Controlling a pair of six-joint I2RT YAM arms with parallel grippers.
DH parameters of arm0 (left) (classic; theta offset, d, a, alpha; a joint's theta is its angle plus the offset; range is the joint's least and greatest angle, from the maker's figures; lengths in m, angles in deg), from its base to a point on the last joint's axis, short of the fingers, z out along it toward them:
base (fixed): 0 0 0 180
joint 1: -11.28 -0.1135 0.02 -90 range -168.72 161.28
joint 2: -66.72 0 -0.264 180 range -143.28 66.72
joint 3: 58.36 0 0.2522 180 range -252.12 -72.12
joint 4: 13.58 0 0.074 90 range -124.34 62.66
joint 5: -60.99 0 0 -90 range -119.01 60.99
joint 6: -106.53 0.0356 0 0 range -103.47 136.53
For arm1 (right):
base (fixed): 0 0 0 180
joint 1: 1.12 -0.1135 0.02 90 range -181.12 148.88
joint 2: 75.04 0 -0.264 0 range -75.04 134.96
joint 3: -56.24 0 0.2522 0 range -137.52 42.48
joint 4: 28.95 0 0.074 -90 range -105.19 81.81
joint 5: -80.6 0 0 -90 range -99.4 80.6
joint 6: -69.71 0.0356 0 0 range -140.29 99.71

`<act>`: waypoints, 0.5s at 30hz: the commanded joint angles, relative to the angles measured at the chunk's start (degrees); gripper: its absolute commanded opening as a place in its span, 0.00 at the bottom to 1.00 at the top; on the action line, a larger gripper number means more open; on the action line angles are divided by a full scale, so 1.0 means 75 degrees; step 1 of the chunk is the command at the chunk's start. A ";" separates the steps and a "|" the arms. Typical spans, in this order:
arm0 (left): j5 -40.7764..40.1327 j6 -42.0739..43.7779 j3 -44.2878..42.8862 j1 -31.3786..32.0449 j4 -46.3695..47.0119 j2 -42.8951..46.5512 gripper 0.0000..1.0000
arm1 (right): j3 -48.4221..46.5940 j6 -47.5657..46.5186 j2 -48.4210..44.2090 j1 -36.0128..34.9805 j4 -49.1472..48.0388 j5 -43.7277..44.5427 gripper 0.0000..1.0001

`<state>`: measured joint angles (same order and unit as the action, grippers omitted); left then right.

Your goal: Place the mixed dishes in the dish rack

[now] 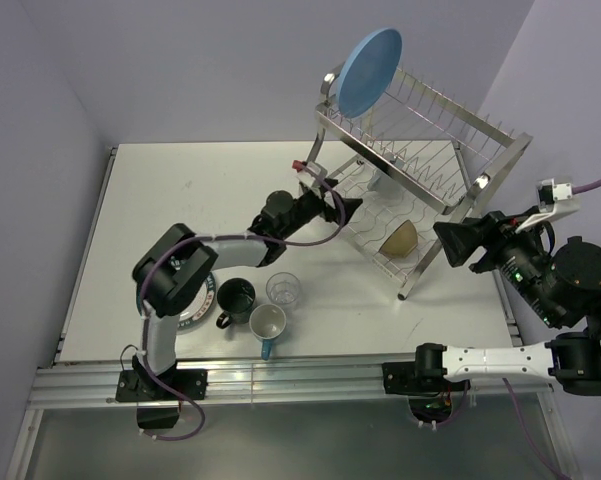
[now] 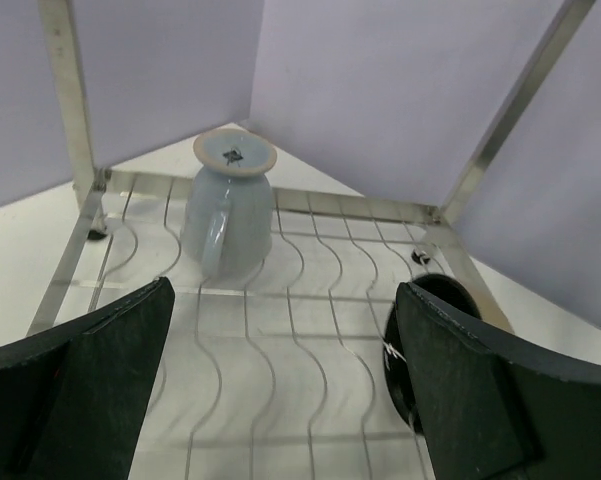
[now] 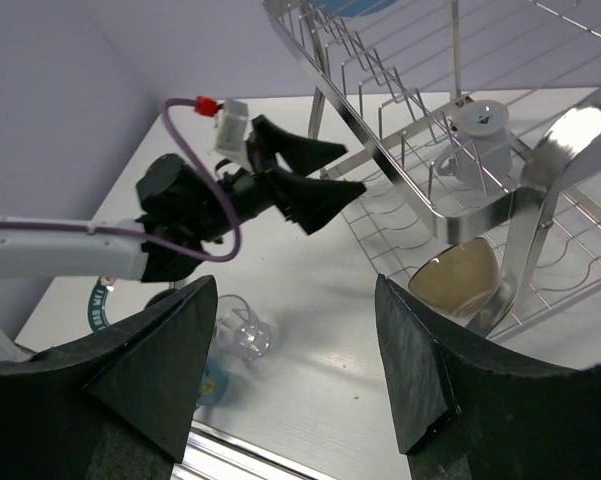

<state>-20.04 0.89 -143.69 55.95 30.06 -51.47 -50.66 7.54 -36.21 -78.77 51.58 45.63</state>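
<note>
Roughly three of seven pieces look loaded, as I judge it. The large light-blue plate (image 1: 370,70) stands on edge at the far left end of the upper tier of the dish rack (image 1: 380,152). The light-blue cup (image 2: 227,215) sits inverted on the lower tier. The tan-and-black bowl (image 1: 398,237) leans on its side farther right on that same tier.

Four pieces are left on the table, near the left arm's base: the dark mug (image 1: 236,298), the clear glass (image 1: 284,290), the white-and-blue mug (image 1: 267,322), and the smaller lettered plate (image 1: 193,320), which lies flat and partly under the arm.

The rack's long axis runs from far left to near right. The plate's face tilts up and leftward; the cup's base points up, and its handle faces the left gripper (image 1: 346,206); the bowl's mouth opens toward the far left. Both mugs and the glass stand upright, mouths up; the dark mug's handle points near-left.

The left gripper hangs at the left edge of the lower tier, jaws spread wide with nothing between them. The right gripper (image 1: 442,247) hovers just off the rack's near right leg, jaws likewise apart and empty.
</note>
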 commanded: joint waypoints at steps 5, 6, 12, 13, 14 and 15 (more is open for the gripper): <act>-0.0667 -0.0645 0.2158 -0.0002 -0.1741 0.3108 0.99 | -0.0729 -0.0032 0.0799 0.0005 -0.0335 -0.0175 0.72; -0.0762 -0.0715 0.2427 -0.0002 -0.2224 0.3486 0.99 | -0.0764 0.0003 0.0857 -0.0006 -0.0335 -0.0258 0.73; -0.1965 -0.1043 0.1448 0.0103 -0.8002 0.5831 0.96 | -0.0777 0.0448 0.1467 -0.0006 0.0028 -0.0574 0.73; -0.2155 -0.1195 0.1178 0.0103 -0.8806 0.5926 0.95 | -0.0672 0.0565 0.1456 -0.0006 -0.0018 -0.0610 0.73; -0.2343 -0.1277 0.0607 0.0103 -0.9580 0.6008 0.95 | -0.0520 0.0601 0.1409 -0.0006 -0.0100 -0.0645 0.74; -0.2484 -0.1359 0.0311 0.0103 -1.0330 0.6020 0.93 | -0.0124 0.0648 0.1339 0.0005 -0.0217 -0.0773 0.74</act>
<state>-31.86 -6.30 -133.73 56.52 -21.93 -8.46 -54.86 9.86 -25.76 -78.77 51.07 41.48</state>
